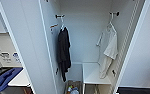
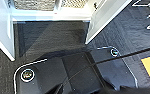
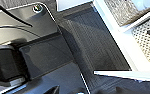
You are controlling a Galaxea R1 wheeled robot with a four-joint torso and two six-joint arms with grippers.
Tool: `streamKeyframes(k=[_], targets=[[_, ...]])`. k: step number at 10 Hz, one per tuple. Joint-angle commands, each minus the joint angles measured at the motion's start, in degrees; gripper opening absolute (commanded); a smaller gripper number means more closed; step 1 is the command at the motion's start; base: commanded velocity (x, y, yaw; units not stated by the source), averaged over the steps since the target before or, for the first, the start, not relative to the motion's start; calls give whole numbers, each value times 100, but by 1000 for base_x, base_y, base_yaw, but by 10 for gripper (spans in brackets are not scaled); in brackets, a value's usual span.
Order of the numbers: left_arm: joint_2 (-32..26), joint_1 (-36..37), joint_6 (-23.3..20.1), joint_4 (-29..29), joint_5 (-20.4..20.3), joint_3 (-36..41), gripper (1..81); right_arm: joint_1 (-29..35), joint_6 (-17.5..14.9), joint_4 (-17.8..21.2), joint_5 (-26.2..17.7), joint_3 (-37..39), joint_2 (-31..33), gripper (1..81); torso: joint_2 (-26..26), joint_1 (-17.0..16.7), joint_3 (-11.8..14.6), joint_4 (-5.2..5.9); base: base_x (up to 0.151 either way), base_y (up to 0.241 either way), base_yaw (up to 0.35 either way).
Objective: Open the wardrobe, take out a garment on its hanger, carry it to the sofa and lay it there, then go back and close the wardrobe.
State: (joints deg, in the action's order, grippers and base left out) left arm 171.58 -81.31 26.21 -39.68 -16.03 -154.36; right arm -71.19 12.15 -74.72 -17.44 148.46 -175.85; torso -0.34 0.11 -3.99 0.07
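1. Standing wide open in the head view: the wardrobe (image 1: 86,37), with its left door (image 1: 23,37) and right door (image 1: 146,50) both swinging out toward the camera and baring the white interior.
2. Hanging inside on the wardrobe's right side: the garment (image 1: 108,50), a white short-sleeved shirt drooping long and loose, its lower end reaching down beside a white shelf block (image 1: 93,75).
3. Carrying that shirt: the hanger (image 1: 111,21), thin and white, hooking onto a black hook (image 1: 114,13) high up inside the wardrobe, near the right wall.
4. Hanging well apart from it on the left side: a black shirt (image 1: 63,52) on another white hanger (image 1: 62,25), catching on a second black hook (image 1: 59,16).
5. Sitting low at the wardrobe's bottom: a basket (image 1: 72,88) holding small, blurred items.
6. Lying at the lower left of the head view, outside the left door: something blue (image 1: 3,78), too blurred for naming.
7. Looking down from the left wrist: dark carpet (image 2: 53,37) in front of the white wardrobe base, with the left gripper (image 2: 87,89) barely peeking in as dark shapes; jaws impossible to judge as apart or together.
8. Looking down from the right wrist: the same carpet beside a woven basket (image 3: 118,10), with the right gripper (image 3: 88,91) just as scarcely showing; jaw state likewise beyond telling.
9. Touching neither shirt nor hanger with either gripper.
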Motion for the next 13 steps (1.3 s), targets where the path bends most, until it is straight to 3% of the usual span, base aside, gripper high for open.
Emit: streamKeyframes(k=[1, 3, 7, 11, 13], targets=[[-36, 278, -11, -40, 170, -60, 811, 698, -20, -973, -549, -38, -313, 811, 0, 0, 0, 0, 0, 0, 0], [-9, 278, -19, -40, 179, -60, 811, 821, -29, -1483, -1032, -46, -532, 811, 0, 0, 0, 0, 0, 0, 0], [-10, 278, -11, 13, 170, -60, 811, 1093, -20, -1924, -1173, -64, -831, 811, 0, 0, 0, 0, 0, 0, 0], [8, 278, -19, 13, 91, -60, 811, 1699, 85, -1783, -2000, -64, -915, 811, 0, 0, 0, 0, 0, 0, 0], [8, 278, -19, -5, 83, -60, 811, 1875, 137, -1146, -2289, -21, -915, 811, 0, 0, 0, 0, 0, 0, 0]])
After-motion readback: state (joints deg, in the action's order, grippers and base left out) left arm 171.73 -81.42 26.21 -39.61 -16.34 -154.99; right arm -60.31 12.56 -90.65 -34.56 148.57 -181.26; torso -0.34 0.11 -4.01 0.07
